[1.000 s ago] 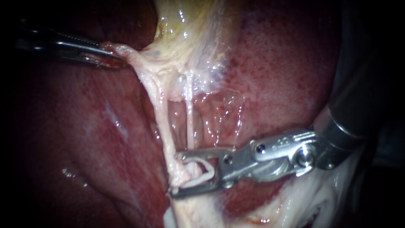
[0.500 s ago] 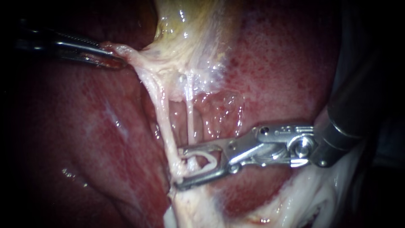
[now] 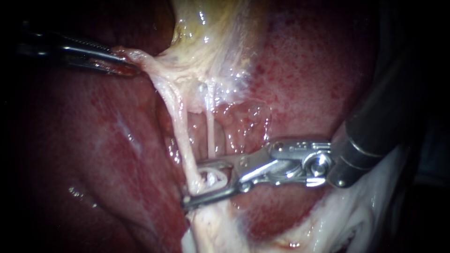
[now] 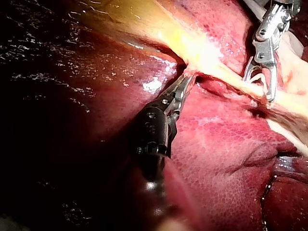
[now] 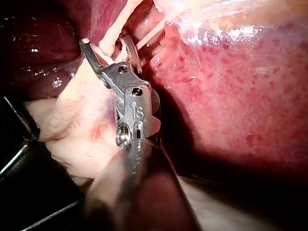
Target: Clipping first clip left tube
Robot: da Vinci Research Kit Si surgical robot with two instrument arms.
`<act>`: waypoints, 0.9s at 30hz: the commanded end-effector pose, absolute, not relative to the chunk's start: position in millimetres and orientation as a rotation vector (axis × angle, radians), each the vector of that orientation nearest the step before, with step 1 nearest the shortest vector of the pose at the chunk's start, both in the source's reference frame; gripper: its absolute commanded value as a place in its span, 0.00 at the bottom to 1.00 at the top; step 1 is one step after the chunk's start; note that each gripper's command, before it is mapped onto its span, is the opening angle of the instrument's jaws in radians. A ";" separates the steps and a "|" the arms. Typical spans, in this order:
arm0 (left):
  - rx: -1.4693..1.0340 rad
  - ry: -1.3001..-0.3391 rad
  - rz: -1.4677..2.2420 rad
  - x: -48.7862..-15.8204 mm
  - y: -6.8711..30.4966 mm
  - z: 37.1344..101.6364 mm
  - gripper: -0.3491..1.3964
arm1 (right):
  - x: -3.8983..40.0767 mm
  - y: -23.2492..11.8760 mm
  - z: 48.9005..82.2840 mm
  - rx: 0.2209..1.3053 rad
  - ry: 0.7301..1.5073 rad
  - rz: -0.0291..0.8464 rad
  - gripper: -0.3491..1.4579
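Observation:
The left tube [image 3: 180, 122] is a pale strand running from the yellowish gallbladder [image 3: 211, 37] down over the red liver [image 3: 304, 70]. A thinner right tube [image 3: 211, 133] hangs beside it. My right instrument [image 3: 192, 182] comes in from the right, its jaws open and straddling the lower left tube, with a white clip [image 3: 226, 183] seated between them. In the right wrist view the right instrument [image 5: 108, 45] has that tube [image 5: 122, 19] between its jaws. My left instrument [image 3: 124, 65] is shut on gallbladder tissue at the upper left, pulling it taut; in its own wrist view the left instrument [image 4: 185, 82] holds the same fold.
Pale fatty tissue [image 3: 342, 220] lies below the right instrument's shaft. Wet liver surface surrounds both tubes. In the left wrist view the right instrument [image 4: 262, 89] shows ahead of the left one, on the pale band.
The right instrument has slid to the left along the tissue, so the left tube sits deeper between its jaws, and the gap between them has narrowed. The left instrument has held still.

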State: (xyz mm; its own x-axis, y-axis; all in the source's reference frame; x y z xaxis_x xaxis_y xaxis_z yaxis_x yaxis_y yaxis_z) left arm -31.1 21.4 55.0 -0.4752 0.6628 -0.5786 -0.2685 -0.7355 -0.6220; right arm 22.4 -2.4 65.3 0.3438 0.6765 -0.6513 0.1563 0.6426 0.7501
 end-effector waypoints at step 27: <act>-1.147 -0.617 2.217 -31.1 21.4 54.9 0.00 | 24.8 -4.3 57.1 1.013 1.320 0.356 0.45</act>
State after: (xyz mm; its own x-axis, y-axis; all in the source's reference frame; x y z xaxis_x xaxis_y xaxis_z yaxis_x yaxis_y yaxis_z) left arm -31.1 21.3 54.9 -0.4755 0.6629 -0.5783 -0.2690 -0.7354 -0.6219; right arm 24.8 -4.2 56.9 0.2708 0.7289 -0.6288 0.3200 0.5479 0.7729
